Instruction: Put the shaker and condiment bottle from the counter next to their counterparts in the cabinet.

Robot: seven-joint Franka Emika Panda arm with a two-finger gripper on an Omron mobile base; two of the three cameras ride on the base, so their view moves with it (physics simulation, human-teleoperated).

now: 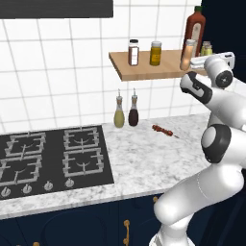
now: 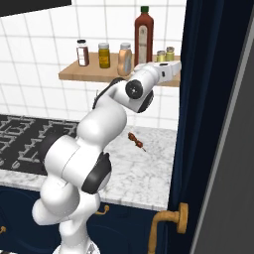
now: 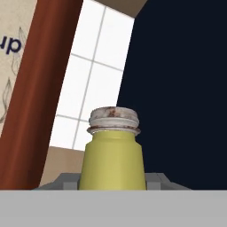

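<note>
White tiled wall carries the cabinet (image 2: 69, 74), a light-wood shelf. Gripper (image 3: 112, 179) is narrowed on the shaker (image 3: 113, 155), fingers at both sides of its base; shaker upright, long axis vertical, grey top up. Red-brown bottle (image 3: 40, 88) stands at 10 o'clock of it in the hand view. Condiment bottle (image 2: 125, 59) stands upright on the shelf, left of that bottle.

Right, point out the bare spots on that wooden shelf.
The light-wood shelf board is bare at its left end, before the small dark-capped spice jar. A narrow gap separates the amber yellow-lidded jar from the peach-orange bottle. The right end, by the tall red-brown bottle, is crowded.
</note>
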